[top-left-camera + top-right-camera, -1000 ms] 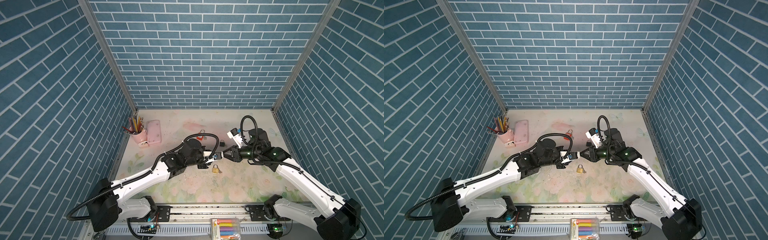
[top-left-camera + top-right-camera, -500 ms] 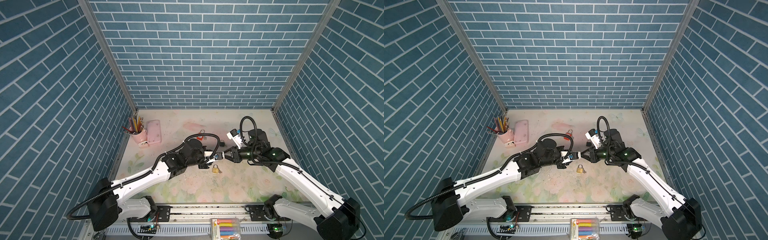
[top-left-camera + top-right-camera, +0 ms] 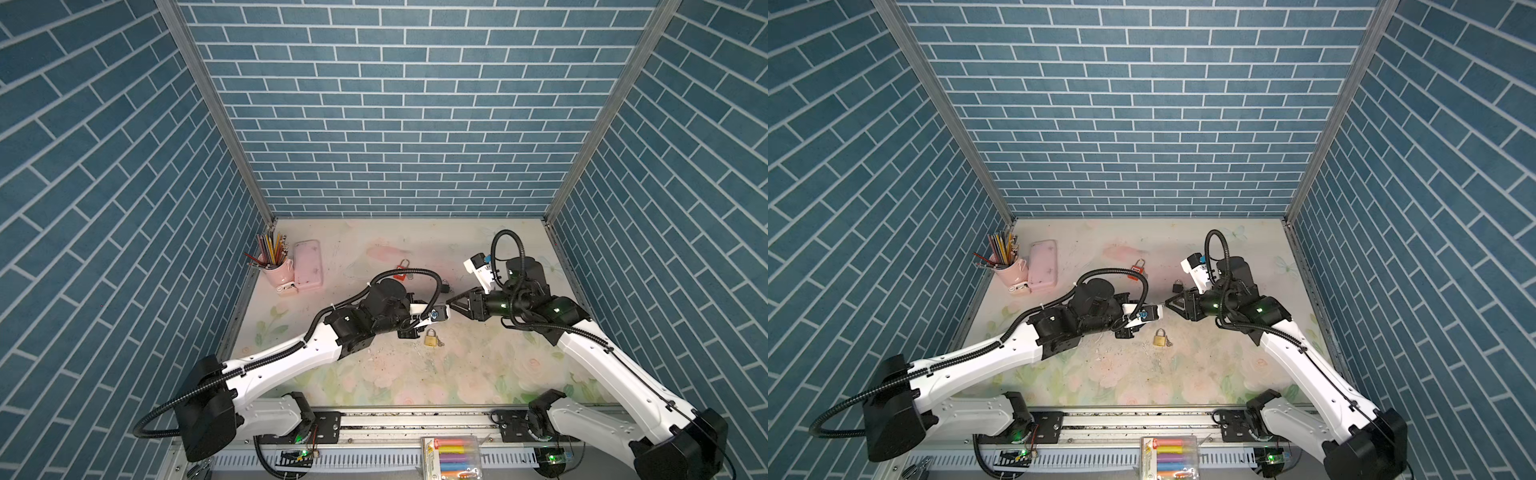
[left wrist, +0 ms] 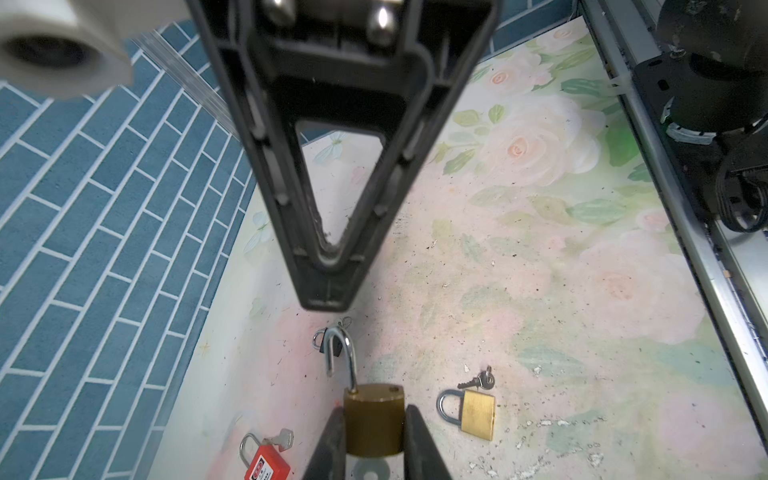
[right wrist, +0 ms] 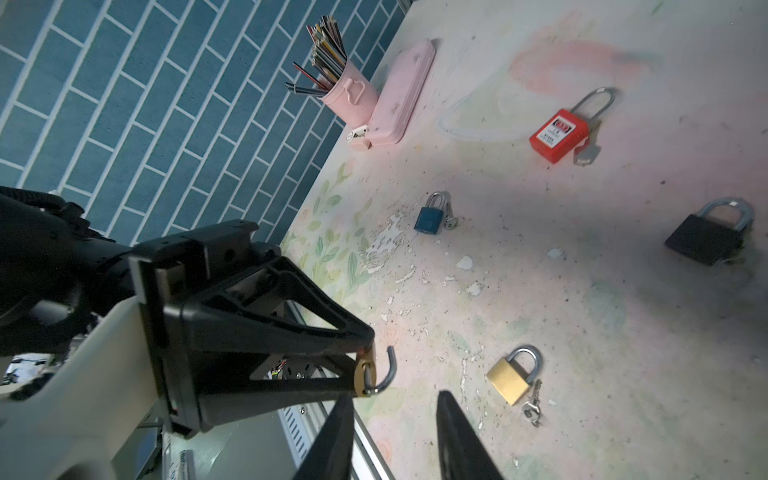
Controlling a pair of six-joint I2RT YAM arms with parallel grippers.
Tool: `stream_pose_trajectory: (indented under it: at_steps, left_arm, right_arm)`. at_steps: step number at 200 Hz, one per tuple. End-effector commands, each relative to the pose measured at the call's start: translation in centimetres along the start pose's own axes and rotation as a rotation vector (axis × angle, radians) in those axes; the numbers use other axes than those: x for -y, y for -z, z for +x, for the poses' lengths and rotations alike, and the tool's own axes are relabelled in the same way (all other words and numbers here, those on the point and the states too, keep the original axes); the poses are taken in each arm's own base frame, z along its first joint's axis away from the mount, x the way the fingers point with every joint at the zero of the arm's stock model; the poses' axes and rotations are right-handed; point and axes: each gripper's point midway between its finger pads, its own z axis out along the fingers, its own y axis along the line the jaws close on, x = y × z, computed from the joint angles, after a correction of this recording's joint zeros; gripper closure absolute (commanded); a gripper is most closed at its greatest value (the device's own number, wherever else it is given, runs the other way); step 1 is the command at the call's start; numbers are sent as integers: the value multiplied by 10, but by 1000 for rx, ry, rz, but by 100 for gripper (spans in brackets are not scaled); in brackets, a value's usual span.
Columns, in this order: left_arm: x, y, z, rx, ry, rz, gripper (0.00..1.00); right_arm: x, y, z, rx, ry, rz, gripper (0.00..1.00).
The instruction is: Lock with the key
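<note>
My left gripper (image 4: pixel 373 440) is shut on the body of a brass padlock (image 4: pixel 374 417), whose steel shackle (image 4: pixel 341 353) stands swung open. In the right wrist view the same padlock (image 5: pixel 365 376) sits at the left gripper's tip, with its shackle (image 5: pixel 385 372) hooking out just ahead of my right gripper (image 5: pixel 395 432). That gripper is open and holds nothing. In both top views the two gripper tips nearly meet over the table's middle: left gripper (image 3: pixel 444 311), right gripper (image 3: pixel 451 301). The held padlock is hidden there. A small key (image 4: pixel 478 380) lies on the table.
A second brass padlock (image 3: pixel 431 337) lies shut beside that key. A red padlock (image 3: pixel 401 268), a black padlock (image 5: pixel 706 239) and a blue padlock (image 5: pixel 431 218) also lie on the floral table. A pink pencil cup (image 3: pixel 274 266) and pink case (image 3: pixel 308 270) stand back left.
My right gripper's jaws stand wider than before, and its tip has eased slightly back from the left gripper. The left arm and its padlock have stayed put.
</note>
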Motion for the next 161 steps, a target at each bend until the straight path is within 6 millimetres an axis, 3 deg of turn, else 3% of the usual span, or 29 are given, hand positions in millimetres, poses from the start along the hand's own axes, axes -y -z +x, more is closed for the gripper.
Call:
stream_pose_trajectory:
  at_steps: [1,36,75,161]
  left_arm:
    - [3,1,-11,22,-26,43,91]
    - [5,0,-12,12,-35,65,92]
    - [4,1,-15,20,-34,69,92]
    - [1,-1,-18,22,-32,61,93]
  right_arm:
    - [-21,15,-16,82,208,-39,62]
    - [-41,19,-20,147,367,-149,50]
    - [-37,3,-10,48,324,-206,43]
    - [-19,-14,15,-45,238,-215,48]
